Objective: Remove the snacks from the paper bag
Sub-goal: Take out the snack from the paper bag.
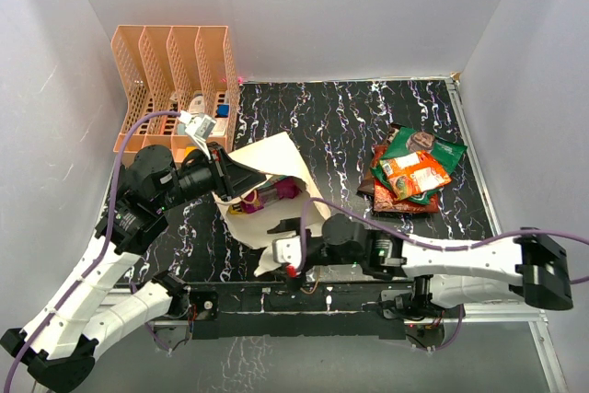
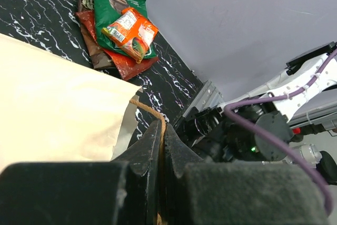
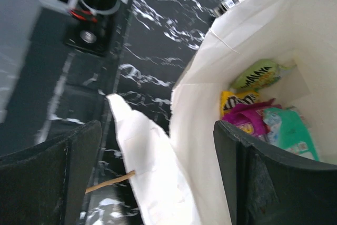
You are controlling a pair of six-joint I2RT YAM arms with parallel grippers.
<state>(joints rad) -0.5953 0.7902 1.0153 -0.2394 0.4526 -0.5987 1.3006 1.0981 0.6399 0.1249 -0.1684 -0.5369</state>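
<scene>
Pinching cord (image 2: pixel 149 110) of bag (image 2: pixel 52 104) centre frame, left gripper (image 2: pixel 161 127) clamped; right gripper (image 3: pixel 158 125) spread wide at bag mouth; packets (image 3: pixel 253 119) inside, pile (image 1: pixel 414 172) upper right.

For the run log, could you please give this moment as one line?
left jaws: shut on cord handle of paper bag | right jaws: open at bag mouth | inside: several packets | out: snack pile

The cream paper bag (image 1: pixel 276 158) lies tipped on its side, mouth gaping; inside it sit a purple packet (image 3: pixel 247 119), a lime-green packet (image 3: pixel 259 75), a yellow packet (image 3: pixel 236 100) and a mint packet (image 3: pixel 289 130), crowded together. Well to the bag's right, a green packet (image 1: pixel 433 146), an orange packet (image 1: pixel 416 172) and a red packet (image 1: pixel 409 202) lie heaped, orange uppermost
</scene>
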